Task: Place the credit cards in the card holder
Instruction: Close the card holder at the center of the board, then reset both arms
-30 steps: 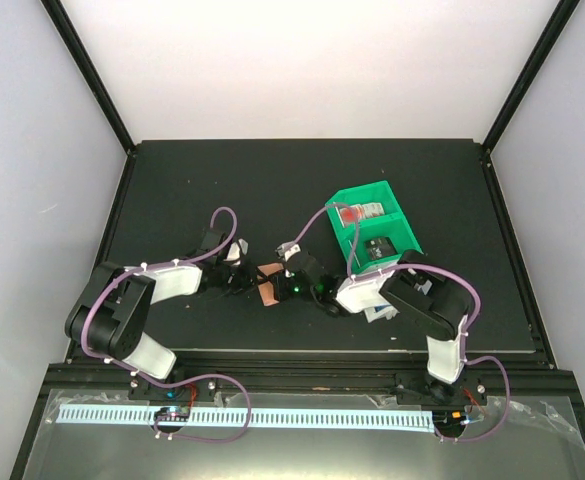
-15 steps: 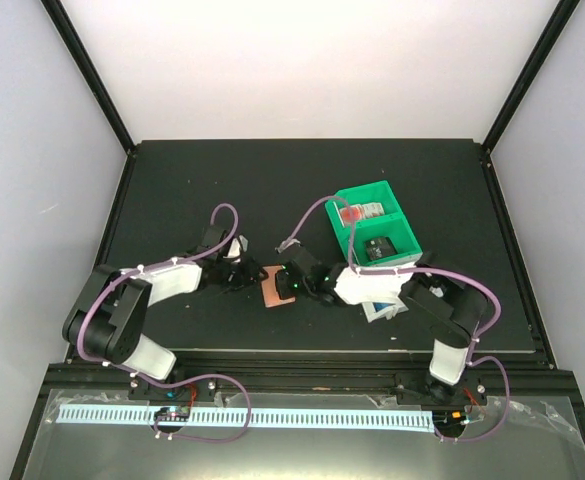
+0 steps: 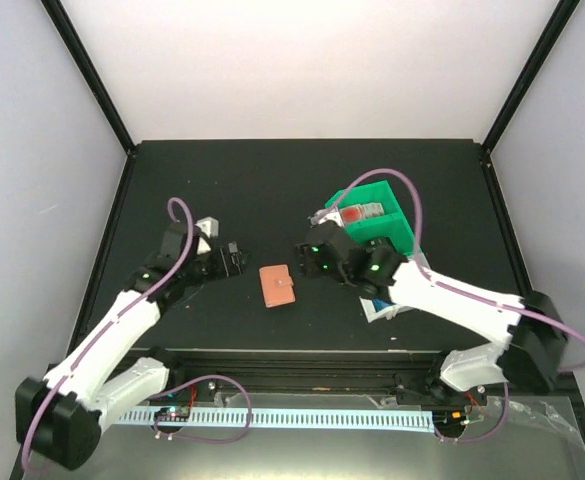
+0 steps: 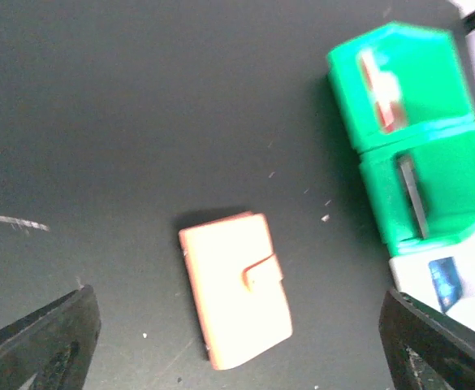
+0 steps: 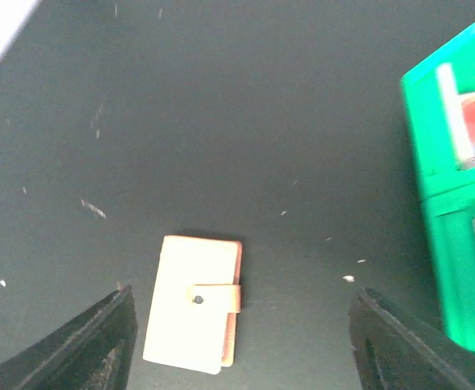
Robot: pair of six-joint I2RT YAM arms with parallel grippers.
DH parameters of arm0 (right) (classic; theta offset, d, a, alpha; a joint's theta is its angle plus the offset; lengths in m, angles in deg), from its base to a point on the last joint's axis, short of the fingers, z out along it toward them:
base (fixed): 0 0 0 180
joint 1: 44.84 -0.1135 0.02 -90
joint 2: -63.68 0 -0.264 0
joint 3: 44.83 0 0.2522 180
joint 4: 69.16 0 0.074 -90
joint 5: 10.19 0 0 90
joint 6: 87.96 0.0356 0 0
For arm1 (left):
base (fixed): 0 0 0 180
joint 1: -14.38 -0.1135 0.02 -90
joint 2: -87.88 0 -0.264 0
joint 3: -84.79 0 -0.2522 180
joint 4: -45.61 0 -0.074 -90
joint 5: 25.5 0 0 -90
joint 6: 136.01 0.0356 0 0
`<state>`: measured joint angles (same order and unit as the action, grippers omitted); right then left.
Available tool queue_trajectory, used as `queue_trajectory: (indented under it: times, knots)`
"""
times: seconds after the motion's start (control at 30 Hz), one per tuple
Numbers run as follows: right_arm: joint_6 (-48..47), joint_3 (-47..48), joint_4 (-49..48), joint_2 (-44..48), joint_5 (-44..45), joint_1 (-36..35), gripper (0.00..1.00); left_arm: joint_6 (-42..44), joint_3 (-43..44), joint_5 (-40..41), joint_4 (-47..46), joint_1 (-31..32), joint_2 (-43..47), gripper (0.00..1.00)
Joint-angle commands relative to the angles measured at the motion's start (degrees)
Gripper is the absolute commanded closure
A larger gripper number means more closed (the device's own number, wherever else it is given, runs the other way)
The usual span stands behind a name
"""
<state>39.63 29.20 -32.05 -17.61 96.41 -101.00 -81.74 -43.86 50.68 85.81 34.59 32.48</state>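
Judging progress from the card holder (image 3: pixel 277 287): lies flat on the table (image 3: pixel 172 180), folded shut, snap tab fastened, touching neither arm. At its ten o'clock in the overhead view, the left gripper (image 3: pixel 234 258), with fingers (image 4: pixel 42 337) spread wide and nothing between them. At its one o'clock, the right gripper (image 3: pixel 305 252), likewise with fingers (image 5: pixel 99 341) far apart and empty. At two o'clock, a green bin (image 3: pixel 377 230); at three o'clock, a white bin (image 3: pixel 380 312), with something blue showing inside in the left wrist view. Cannot tell how many cards already sit in the closed holder. Probably finished: the holder stays closed and both arms are drawing back.
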Motion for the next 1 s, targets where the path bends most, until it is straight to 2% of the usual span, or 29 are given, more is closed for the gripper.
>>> queue_trajectory:
  times: [0.0,0.2,0.43,0.7,0.97]
  knots:
    - [-4.38,-0.89,7.99,11.83,10.46,0.26,0.25,4.65,6.12,5.66,8.65,-0.57,10.74,0.01]
    - [-6.46,-0.34,16.66,26.73,21.78,0.43,0.12,9.71,11.91,12.77,14.34,-0.61,22.71,0.01]
    - [-8.31,-1.88,20.02,40.8,28.21,0.38,0.04,14.63,16.57,20.29,18.24,-0.61,31.38,0.01]
    - [-5.46,-0.62,26.0,46.82,34.32,0.39,0.0,17.88,16.92,24.25,19.39,-0.61,36.42,0.01]
    - [-3.46,-2.33,25.96,49.9,34.84,0.36,0.0,17.89,16.94,24.81,20.05,-0.61,36.52,0.01]
